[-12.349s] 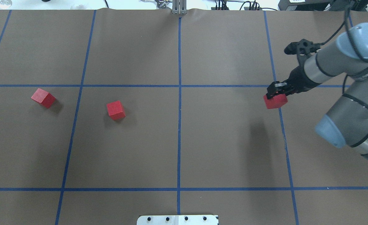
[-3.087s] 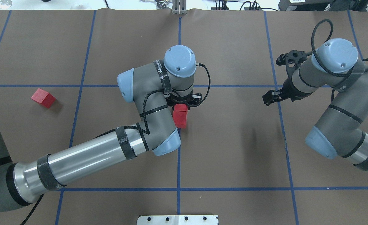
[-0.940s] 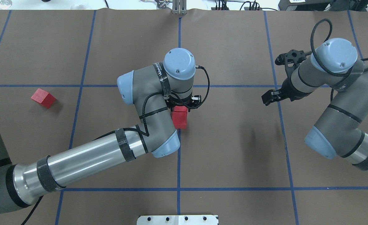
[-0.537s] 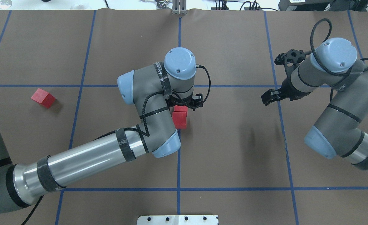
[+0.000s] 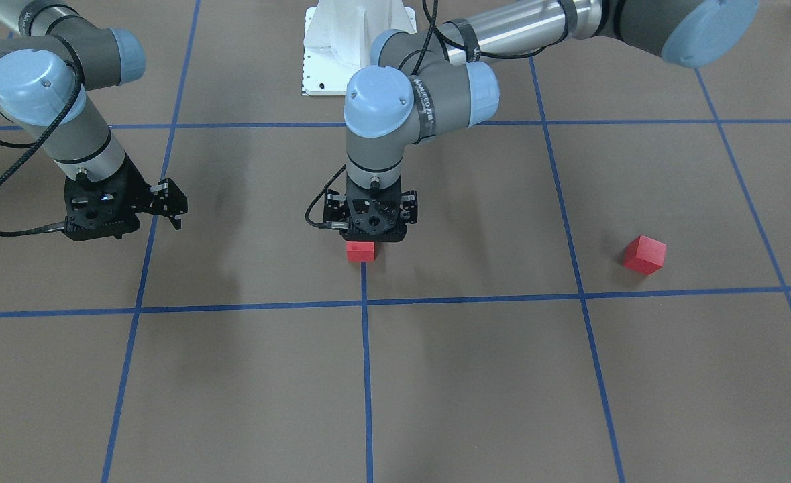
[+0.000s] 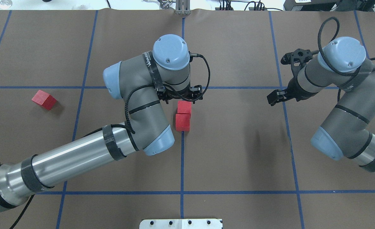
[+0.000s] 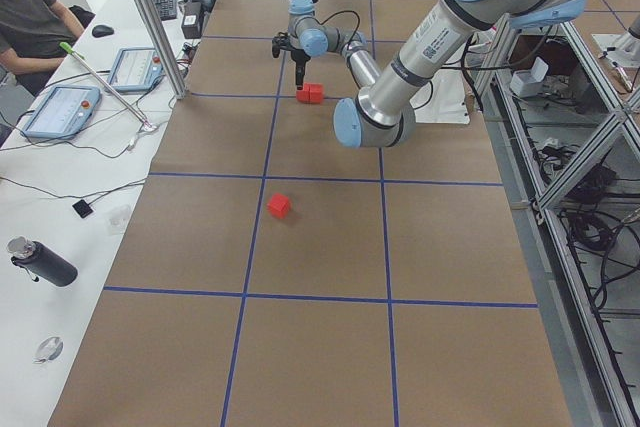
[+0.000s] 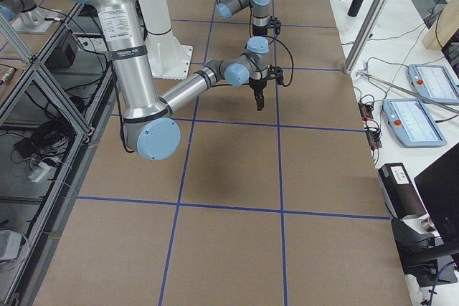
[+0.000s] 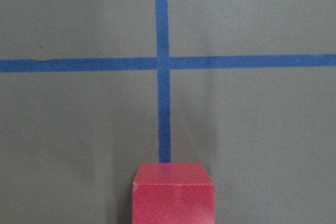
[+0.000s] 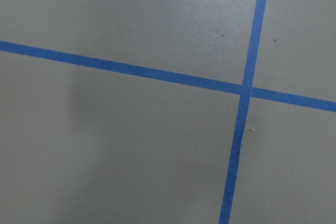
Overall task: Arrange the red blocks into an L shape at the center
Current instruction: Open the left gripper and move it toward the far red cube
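Note:
Two red blocks stand touching in a short row on the centre blue line. In the front view only one shows; the other is hidden behind the gripper. The left wrist view shows one block's top. My left gripper hangs open just above the far block and holds nothing. The third red block lies alone far to the robot's left. My right gripper hovers empty and looks open at the right grid line.
Brown paper with a blue tape grid covers the table. The robot's white base plate sits at the near edge. In the left side view an operator sits by tablets beyond the table's far side.
My left gripper has opened, let go of its red block beside the other one at centre, and drawn up and away from it. The right arm has barely moved.

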